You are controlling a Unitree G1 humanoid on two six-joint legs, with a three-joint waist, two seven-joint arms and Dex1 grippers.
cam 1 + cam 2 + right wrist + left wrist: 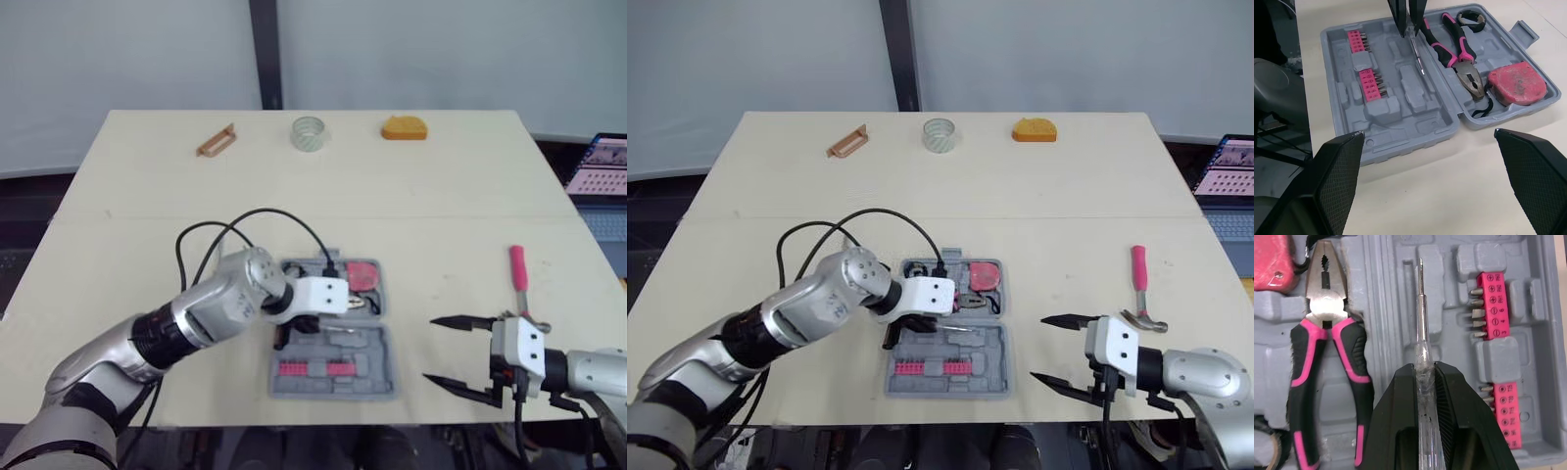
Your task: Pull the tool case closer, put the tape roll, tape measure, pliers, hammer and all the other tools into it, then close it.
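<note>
Tool case lies open at the near middle of the table, with pliers and a red tape measure inside. The left claw pinches a clear-handled screwdriver over it. The right claw, at the case's 3 o'clock, is spread wide and holds nothing. The hammer lies at 2 o'clock, and a clear glass is far off at 12.
</note>
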